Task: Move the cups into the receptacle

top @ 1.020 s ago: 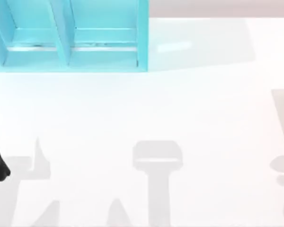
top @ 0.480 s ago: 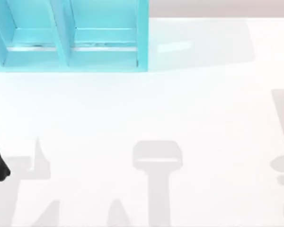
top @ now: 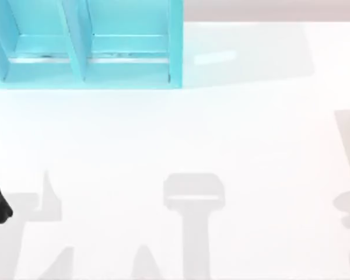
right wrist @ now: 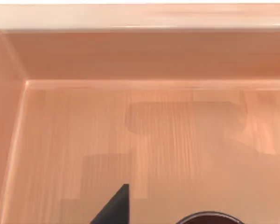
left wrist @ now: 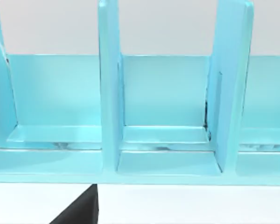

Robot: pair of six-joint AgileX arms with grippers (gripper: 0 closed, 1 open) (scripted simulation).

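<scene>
Copper-brown cup (right wrist: 210, 218) sits on the floor of the wooden tray (right wrist: 130, 60), just its dark rim peeking under my right wrist. Judging it light, rigid, a bit slick — best pinched across the rim. Right gripper (right wrist: 115, 207) hangs over the tray floor, left arm faces the turquoise shelf (left wrist: 109, 93) — can't tell either's fingers.

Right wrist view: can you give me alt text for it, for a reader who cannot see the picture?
Inside of a light wooden tray, its floor and two raised walls meeting at a corner. A dark round cup rim peeks in at the near edge on the tray floor, beside a black gripper fingertip.
</scene>
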